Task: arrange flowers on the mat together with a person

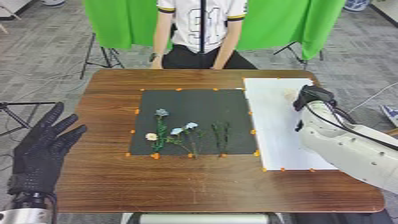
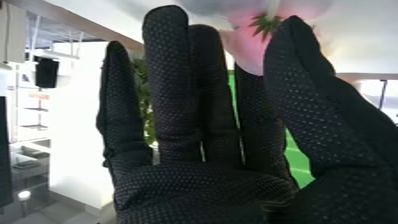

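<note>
Our left hand (image 1: pixel 43 150): spread, beside the table (image 1: pixel 133 185)
Our right hand (image 1: pixel 315 95): fingers straight, by the white sheet (image 1: pixel 280 125)
Dark mat (image 1: pixel 200 102): we have flowers (image 1: pixel 162 112), green stems (image 1: pixel 226 136)

Backdrop: green curtain (image 1: pixel 120 22), hung beyond the wooden table (image 1: pixel 115 180).
Stands: black tripod (image 1: pixel 89 56), set up near the table's far left corner; second stand (image 1: pixel 27 103), placed off its left side.
Floor: grey carpet (image 1: pixel 44 55), crossed at right by a pale cable (image 1: pixel 373 96).
</note>
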Robot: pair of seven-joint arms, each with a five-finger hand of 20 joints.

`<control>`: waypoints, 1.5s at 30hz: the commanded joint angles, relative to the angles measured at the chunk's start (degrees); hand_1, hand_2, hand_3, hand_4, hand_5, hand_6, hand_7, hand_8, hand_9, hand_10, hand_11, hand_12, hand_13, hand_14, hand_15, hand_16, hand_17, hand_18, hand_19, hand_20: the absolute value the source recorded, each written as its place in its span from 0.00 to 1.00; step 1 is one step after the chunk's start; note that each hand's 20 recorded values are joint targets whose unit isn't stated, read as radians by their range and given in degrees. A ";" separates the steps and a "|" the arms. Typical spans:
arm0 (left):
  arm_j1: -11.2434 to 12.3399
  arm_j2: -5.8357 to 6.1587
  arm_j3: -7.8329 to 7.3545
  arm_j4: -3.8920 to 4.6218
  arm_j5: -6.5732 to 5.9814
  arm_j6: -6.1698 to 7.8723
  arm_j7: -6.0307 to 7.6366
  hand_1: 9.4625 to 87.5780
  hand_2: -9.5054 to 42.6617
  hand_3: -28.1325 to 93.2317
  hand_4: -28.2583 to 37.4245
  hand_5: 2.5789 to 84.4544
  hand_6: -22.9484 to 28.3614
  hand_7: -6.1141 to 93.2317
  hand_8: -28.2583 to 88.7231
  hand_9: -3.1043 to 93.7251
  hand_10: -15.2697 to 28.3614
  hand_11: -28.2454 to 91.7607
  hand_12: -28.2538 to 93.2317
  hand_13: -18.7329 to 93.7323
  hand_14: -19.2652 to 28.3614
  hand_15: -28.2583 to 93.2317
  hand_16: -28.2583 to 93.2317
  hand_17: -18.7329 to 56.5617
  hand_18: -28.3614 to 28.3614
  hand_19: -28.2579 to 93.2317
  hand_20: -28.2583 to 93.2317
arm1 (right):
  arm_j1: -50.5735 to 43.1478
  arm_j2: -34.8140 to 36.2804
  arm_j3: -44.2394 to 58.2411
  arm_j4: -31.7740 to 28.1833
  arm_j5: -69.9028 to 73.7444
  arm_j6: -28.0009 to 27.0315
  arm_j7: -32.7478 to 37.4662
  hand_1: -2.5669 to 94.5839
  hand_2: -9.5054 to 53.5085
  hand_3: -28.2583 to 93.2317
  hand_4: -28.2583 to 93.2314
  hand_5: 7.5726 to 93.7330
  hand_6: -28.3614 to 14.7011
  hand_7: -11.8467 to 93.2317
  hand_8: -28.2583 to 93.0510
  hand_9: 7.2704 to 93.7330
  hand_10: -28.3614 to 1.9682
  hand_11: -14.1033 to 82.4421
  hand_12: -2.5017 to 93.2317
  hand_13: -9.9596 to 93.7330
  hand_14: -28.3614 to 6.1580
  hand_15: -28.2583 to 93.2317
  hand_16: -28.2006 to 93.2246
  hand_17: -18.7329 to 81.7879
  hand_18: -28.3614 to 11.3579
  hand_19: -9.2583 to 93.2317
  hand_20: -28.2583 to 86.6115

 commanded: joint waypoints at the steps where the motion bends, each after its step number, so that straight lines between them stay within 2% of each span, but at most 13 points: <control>1: 0.07 -0.42 0.08 0.42 0.51 -0.59 -0.94 0.15 0.29 0.86 0.06 0.33 0.53 0.16 0.17 0.33 0.67 0.38 0.34 0.35 0.85 0.60 0.20 0.12 0.81 0.55 0.38 | 0.66 -1.56 -1.08 1.56 -1.71 1.09 0.47 0.62 0.00 0.71 0.00 0.82 0.83 0.27 0.19 0.86 0.74 0.22 0.31 0.77 0.69 0.60 0.46 0.47 0.17 0.69 0.35; 4: 0.51 -0.72 -0.12 0.22 0.48 -0.35 -0.57 0.15 0.29 0.86 0.06 0.33 0.53 0.16 0.17 0.33 0.67 0.38 0.34 0.35 0.85 0.60 0.20 0.12 0.81 0.55 0.38 | -0.69 -1.38 0.10 1.40 -2.65 2.40 0.53 0.65 0.00 0.69 0.00 0.90 0.83 0.27 0.22 0.98 0.78 0.22 0.37 0.83 0.76 0.58 0.49 0.48 0.20 0.70 0.36; 7: 1.46 -0.74 -0.45 -0.12 0.20 -0.14 0.30 0.15 0.29 0.86 0.06 0.33 0.53 0.16 0.17 0.33 0.67 0.38 0.34 0.35 0.85 0.60 0.20 0.12 0.81 0.55 0.38 | -3.06 -0.91 3.44 -1.30 -4.11 4.86 0.06 0.65 0.00 0.70 0.00 0.91 0.83 0.27 0.22 0.99 0.79 0.24 0.38 0.84 0.77 0.59 0.49 0.47 0.22 0.71 0.37; 11: 1.76 -1.29 -1.28 -0.50 0.77 -0.25 -0.09 0.15 0.29 0.86 0.06 0.33 0.53 0.16 0.17 0.33 0.67 0.38 0.34 0.35 0.85 0.60 0.20 0.12 0.81 0.55 0.39 | -2.77 -0.37 3.23 -7.72 -7.38 9.07 -3.14 0.65 0.00 0.71 0.00 0.92 0.82 0.27 0.22 1.00 0.80 0.25 0.39 0.85 0.77 0.59 0.49 0.46 0.28 0.73 0.37; 17: -0.58 -2.78 -0.86 -0.47 2.64 -1.10 -3.13 0.15 0.29 0.86 0.06 0.33 0.53 0.16 0.17 0.33 0.67 0.38 0.34 0.35 0.85 0.60 0.20 0.12 0.81 0.55 0.38 | 2.50 -3.41 -3.11 -13.80 -7.85 11.82 -7.50 0.64 0.00 0.72 0.00 0.92 0.82 0.27 0.22 1.00 0.81 0.25 0.39 0.84 0.78 0.60 0.50 0.44 0.31 0.74 0.37; 18: -0.79 -3.19 -0.91 -0.42 3.07 -1.32 -3.69 0.15 0.29 0.86 0.06 0.33 0.53 0.16 0.17 0.33 0.68 0.38 0.34 0.35 0.85 0.60 0.20 0.12 0.81 0.55 0.38 | 2.37 -4.70 -3.21 -13.96 -8.29 11.65 -7.75 0.64 0.00 0.72 0.00 0.91 0.82 0.27 0.23 1.00 0.81 0.25 0.39 0.84 0.78 0.60 0.50 0.44 0.31 0.74 0.37; 19: -0.49 -3.03 -0.92 -0.56 2.79 -0.90 -3.15 0.15 0.29 0.86 0.06 0.33 0.53 0.16 0.17 0.33 0.68 0.38 0.34 0.35 0.85 0.60 0.20 0.12 0.81 0.55 0.38 | 3.00 -6.15 -3.99 -13.68 -8.13 11.52 -8.49 0.63 0.00 0.73 0.00 0.91 0.82 0.27 0.23 1.00 0.81 0.24 0.39 0.84 0.78 0.60 0.50 0.44 0.31 0.74 0.37; 21: -1.72 -3.51 -0.43 -0.25 3.25 -1.53 -4.31 0.15 0.29 0.86 0.06 0.33 0.53 0.16 0.17 0.33 0.67 0.38 0.34 0.35 0.85 0.60 0.20 0.12 0.81 0.55 0.38 | 3.99 -8.02 -5.71 -13.53 -7.61 11.58 -8.43 0.63 0.00 0.73 0.00 0.91 0.82 0.27 0.23 1.00 0.81 0.24 0.39 0.83 0.78 0.59 0.50 0.44 0.31 0.74 0.37; 27: -1.51 -3.05 -0.36 -0.15 2.97 -1.38 -3.83 0.15 0.30 0.86 0.06 0.33 0.53 0.16 0.17 0.33 0.67 0.38 0.34 0.35 0.85 0.60 0.20 0.12 0.81 0.55 0.38 | 4.24 -11.38 -7.55 -11.34 -5.84 8.77 -8.95 0.63 0.00 0.73 0.00 0.91 0.82 0.28 0.23 1.00 0.81 0.24 0.39 0.83 0.78 0.59 0.50 0.43 0.32 0.74 0.37; 34: -0.48 -4.13 -0.88 -0.21 2.86 -1.34 -3.88 0.15 0.30 0.86 0.06 0.33 0.53 0.16 0.17 0.33 0.68 0.38 0.34 0.35 0.85 0.60 0.19 0.12 0.81 0.55 0.38 | 2.53 -11.10 -7.84 -12.03 -5.80 5.60 -9.94 0.62 0.00 0.73 0.00 0.90 0.82 0.28 0.22 0.99 0.80 0.23 0.40 0.82 0.79 0.59 0.50 0.43 0.32 0.75 0.37; 37: -0.40 -2.96 -0.54 -0.12 1.94 -0.95 -2.52 0.15 0.30 0.86 0.06 0.33 0.53 0.16 0.17 0.33 0.68 0.38 0.34 0.35 0.85 0.60 0.19 0.12 0.81 0.55 0.38 | 2.30 -10.98 -8.19 -12.30 -6.03 3.88 -10.08 0.62 0.00 0.74 0.00 0.90 0.82 0.28 0.22 0.99 0.79 0.23 0.40 0.82 0.79 0.59 0.50 0.42 0.32 0.75 0.38; 40: -0.94 -3.01 -0.56 -0.02 2.31 -1.26 -3.11 0.15 0.30 0.86 0.06 0.33 0.53 0.16 0.17 0.33 0.68 0.38 0.34 0.35 0.85 0.60 0.19 0.12 0.81 0.55 0.38 | 1.86 -10.63 -8.21 -12.71 -5.98 3.13 -10.46 0.62 0.00 0.74 0.00 0.89 0.82 0.28 0.22 0.98 0.78 0.23 0.40 0.81 0.78 0.59 0.50 0.42 0.32 0.75 0.38; 45: 0.00 -1.49 -0.45 -0.02 0.95 -0.57 -1.33 0.15 0.30 0.86 0.06 0.33 0.53 0.16 0.17 0.33 0.68 0.38 0.34 0.35 0.85 0.60 0.19 0.12 0.81 0.55 0.38 | 2.18 -10.82 -9.15 -13.16 -6.19 2.71 -11.37 0.61 0.00 0.75 0.00 0.87 0.82 0.27 0.21 0.95 0.76 0.23 0.39 0.79 0.77 0.59 0.50 0.41 0.32 0.74 0.38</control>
